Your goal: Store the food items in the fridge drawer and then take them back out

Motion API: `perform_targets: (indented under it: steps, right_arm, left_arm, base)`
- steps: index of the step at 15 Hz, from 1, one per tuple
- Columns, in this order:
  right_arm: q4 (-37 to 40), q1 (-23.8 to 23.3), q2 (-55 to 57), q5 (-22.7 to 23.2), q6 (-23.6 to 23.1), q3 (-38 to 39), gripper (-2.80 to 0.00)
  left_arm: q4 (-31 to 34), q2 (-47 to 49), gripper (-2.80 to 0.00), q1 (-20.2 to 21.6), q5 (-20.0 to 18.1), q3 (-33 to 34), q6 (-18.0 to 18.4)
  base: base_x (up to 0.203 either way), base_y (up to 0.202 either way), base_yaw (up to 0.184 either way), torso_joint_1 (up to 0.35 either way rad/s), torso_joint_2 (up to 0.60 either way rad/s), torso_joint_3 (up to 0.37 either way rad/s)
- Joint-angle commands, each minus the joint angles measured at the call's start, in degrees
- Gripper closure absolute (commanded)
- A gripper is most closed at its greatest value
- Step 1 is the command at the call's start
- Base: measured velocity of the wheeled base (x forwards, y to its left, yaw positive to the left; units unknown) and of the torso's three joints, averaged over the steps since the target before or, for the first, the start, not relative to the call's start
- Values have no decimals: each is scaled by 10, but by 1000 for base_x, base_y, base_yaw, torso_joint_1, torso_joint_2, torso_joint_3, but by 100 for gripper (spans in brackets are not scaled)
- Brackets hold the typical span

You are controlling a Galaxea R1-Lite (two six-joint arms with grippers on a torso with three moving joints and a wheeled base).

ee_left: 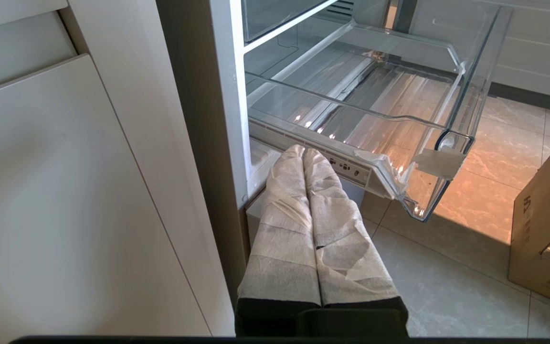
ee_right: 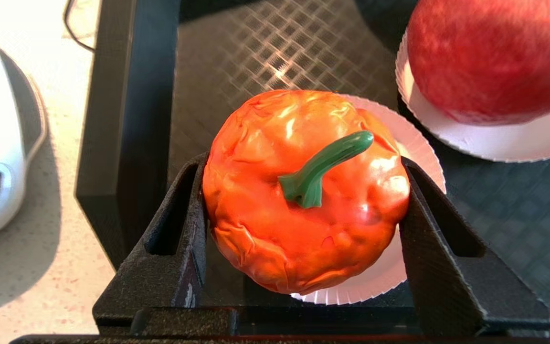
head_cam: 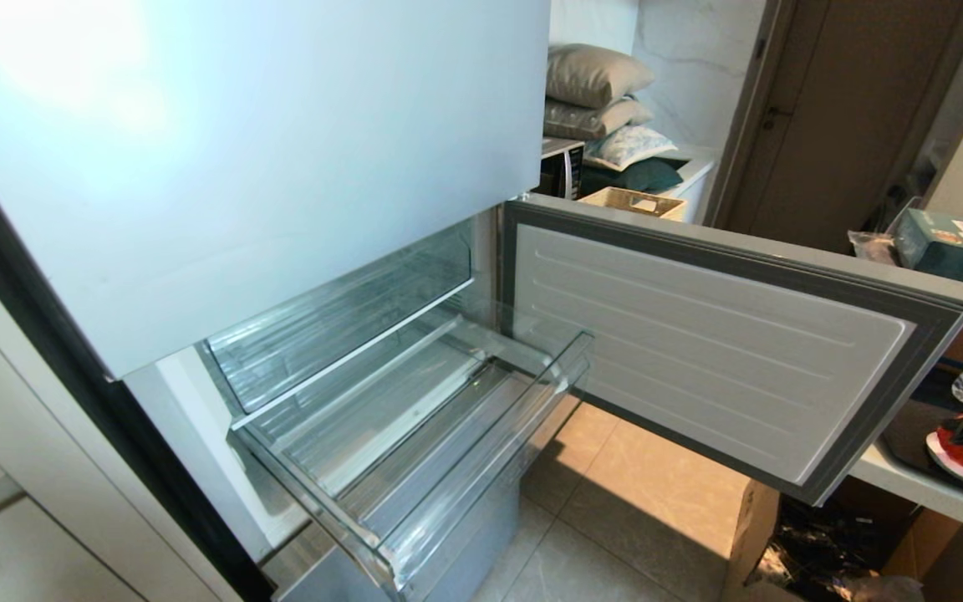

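place: home kitchen | cues: fridge (head_cam: 239, 167), stacked pillows (head_cam: 594, 92), microwave (head_cam: 561, 167)

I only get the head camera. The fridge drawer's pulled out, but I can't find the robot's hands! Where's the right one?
Observer: The right gripper is shut on the tomato-like piece, one finger on each side.
Operator: Is it up in the air?
Observer: I cannot tell. A white paper plate shows right under it, on a black tray.
Operator: And the left one?
Observer: The left gripper is shut with nothing in it, low by the fridge front, below the fridge drawer.
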Motion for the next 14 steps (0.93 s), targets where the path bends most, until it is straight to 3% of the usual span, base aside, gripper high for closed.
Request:
perform_targets:
  steps: [1, 4, 5, 6, 14]
  right_arm:
    - [-3, 2, 4, 1, 1, 0, 0]
    - [-3, 1, 6, 0, 0, 0, 0]
    - [-4, 1, 6, 0, -1, 1, -213]
    - [-6, 1, 6, -1, -1, 1, -280]
    - [-6, 0, -15, -2, 2, 1, -280]
  left_arm:
    - [0, 0, 0, 0, 0, 0, 0]
    - [0, 0, 0, 0, 0, 0, 0]
    - [0, 0, 0, 0, 0, 0, 0]
    - [0, 1, 0, 0, 0, 0, 0]
    - [0, 0, 0, 0, 0, 0, 0]
  base:
    - [0, 0, 0, 0, 0, 0]
    - [0, 0, 0, 0, 0, 0]
    - [0, 0, 0, 0, 0, 0]
    - [0, 0, 0, 0, 0, 0]
    - [0, 0, 0, 0, 0, 0]
